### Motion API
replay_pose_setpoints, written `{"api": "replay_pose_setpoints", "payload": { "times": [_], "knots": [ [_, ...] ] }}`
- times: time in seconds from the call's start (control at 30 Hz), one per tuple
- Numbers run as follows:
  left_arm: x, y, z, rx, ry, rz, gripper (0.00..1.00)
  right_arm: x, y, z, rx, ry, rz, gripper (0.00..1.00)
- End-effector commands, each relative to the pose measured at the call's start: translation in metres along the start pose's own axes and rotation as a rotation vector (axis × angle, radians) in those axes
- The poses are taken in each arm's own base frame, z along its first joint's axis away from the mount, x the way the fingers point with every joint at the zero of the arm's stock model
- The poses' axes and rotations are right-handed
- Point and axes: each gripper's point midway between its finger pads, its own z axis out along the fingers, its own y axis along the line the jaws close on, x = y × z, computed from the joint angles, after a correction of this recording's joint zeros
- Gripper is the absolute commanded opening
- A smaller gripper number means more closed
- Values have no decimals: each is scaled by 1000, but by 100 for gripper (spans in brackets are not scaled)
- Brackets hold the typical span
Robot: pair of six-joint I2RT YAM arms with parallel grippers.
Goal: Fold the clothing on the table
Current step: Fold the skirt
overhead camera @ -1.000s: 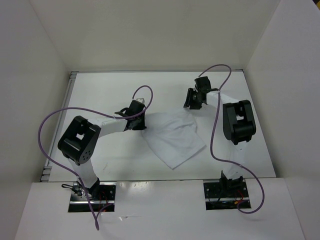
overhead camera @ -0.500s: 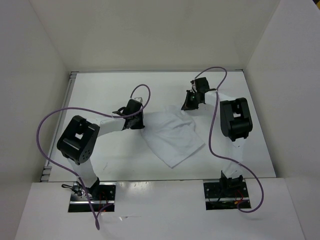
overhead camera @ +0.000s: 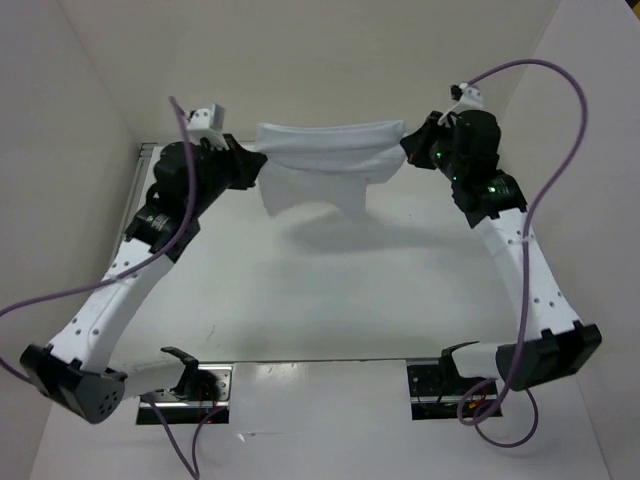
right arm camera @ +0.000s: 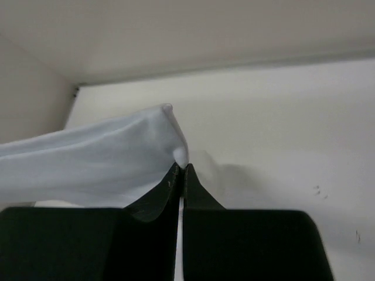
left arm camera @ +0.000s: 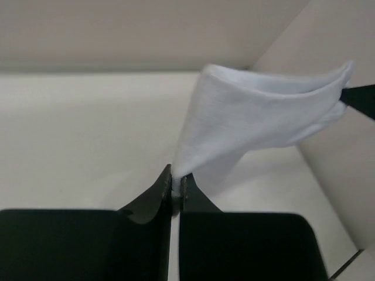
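Two pinch points on the clothing (overhead camera: 325, 160), one at each upper corner. At the left corner, clamped tight in the left gripper (overhead camera: 256, 160), jaws pressed together on a thin fold of white fabric, as seen from the left wrist. At the right corner, clamped likewise in the right gripper (overhead camera: 410, 150), jaws closed on a small peak of cloth. Hanging clear above the table (overhead camera: 350, 300), over its far half, close to the back wall (overhead camera: 300, 60) rising from the table's far edge. Stretched nearly level along the top edge between the two grips, with a slight sag at mid-span. Below that edge, drooping in loose folds: longer toward the table's left side and middle, only a narrow band toward its right. On the table surface just beneath the hem, a soft grey shadow (overhead camera: 330, 235). Above the table's left side, the left arm (overhead camera: 120, 290), raised and reaching toward the far edge; above the right side, the right arm (overhead camera: 530, 280), posed the same way. Off each wrist, a looping purple cable (overhead camera: 545, 120). Exact layering of the fabric hard to tell, white on white.
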Motion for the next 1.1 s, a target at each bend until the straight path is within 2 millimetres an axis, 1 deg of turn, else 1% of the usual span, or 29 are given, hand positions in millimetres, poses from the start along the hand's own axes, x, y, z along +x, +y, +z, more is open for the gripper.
{"api": "replay_pose_setpoints", "payload": {
  "times": [0.0, 0.03, 0.07, 0.1, 0.13, 0.17, 0.2, 0.23, 0.27, 0.3, 0.33, 0.37, 0.4, 0.43, 0.47, 0.5, 0.53, 0.57, 0.6, 0.63, 0.67, 0.7, 0.73, 0.77, 0.83, 0.9, 0.97, 1.03, 1.07],
  "knots": [
    [-1, 17, -12, -38, 23, 48, 0, -11, -17, -13, 95, -31, -25, 0],
    [3, 15, -14, -26, 33, 38, 0, -13, -17, -14, 95, -31, -34, 0],
    [14, 15, -13, -12, 62, 26, 0, -6, -17, -15, 88, -17, -34, 0],
    [17, 15, -14, -11, 57, 1, 0, -1, -17, -17, 82, -6, -34, 0],
    [29, 18, -13, -13, 84, -14, 0, 6, -20, -14, 87, 5, -34, 0],
    [44, 24, -13, -27, 113, -32, 0, 19, -28, -14, 113, 32, -23, 0],
    [50, 29, -15, -58, 136, -49, 0, 21, -32, -20, 133, 32, -9, 0],
    [50, 23, -22, -26, 148, -51, 0, 31, -28, -25, 98, 54, -7, 0],
    [36, 8, -39, 33, 106, -35, 0, 33, -20, -35, 50, 47, -16, 0],
    [27, -6, -49, 112, 58, -26, 0, 8, -1, -62, -37, -72, -25, 0],
    [5, -18, -73, 157, -39, -11, 2, 5, -13, -69, 21, -117, -26, 0],
    [-5, -18, -80, 147, -83, -24, 2, -2, -25, -75, 98, -158, -3, 0],
    [-24, 2, -82, 22, -151, -34, 2, 1, -42, -74, 192, -140, -1, 0],
    [-26, 17, -73, -49, -141, -41, 1, -8, -47, -75, 238, -144, -10, 0],
    [-18, 32, -65, -117, -75, -26, 0, -4, -44, -70, 214, -102, -18, 0],
    [-15, 37, -54, -138, -24, -13, 0, -4, -30, -65, 145, -82, -35, 0],
    [-14, 35, -29, -112, 51, -9, 0, -6, -19, -64, 91, -89, -22, 0],
    [-6, 35, -20, -106, 98, -15, 0, -9, -11, -63, 70, -102, 1, 0],
    [-1, 35, -13, -97, 122, -18, 0, -12, -25, -60, 156, -131, 24, 0],
    [-2, 31, -6, -72, 118, -30, 0, -19, -28, -54, 184, -148, 44, 0],
    [3, 34, -1, -68, 106, -38, 0, -14, -20, -49, 142, -110, 19, 0],
    [5, 32, 1, -51, 105, -38, 0, -20, -18, -48, 119, -103, 6, 0],
    [1, 31, 2, -45, 93, -36, 0, -14, -18, -44, 114, -79, -7, 0],
    [1, 36, 5, -55, 90, -38, 0, -18, -17, -45, 111, -87, -7, 0],
    [11, 40, 14, -65, 135, -46, 0, -24, -24, -46, 156, -116, -6, 0],
    [10, 44, 18, -71, 148, -38, 2, -30, -23, -47, 157, -138, -5, 0],
    [5, 37, 15, -43, 140, -37, 2, -46, -10, -66, 105, -193, 5, 0],
    [-11, 23, 0, 5, 76, -34, 2, -52, -2, -81, 67, -226, 4, 0],
    [-7, 20, -7, 28, 79, -34, 3, -56, 2, -91, 46, -245, 4, 0]
  ]
}}
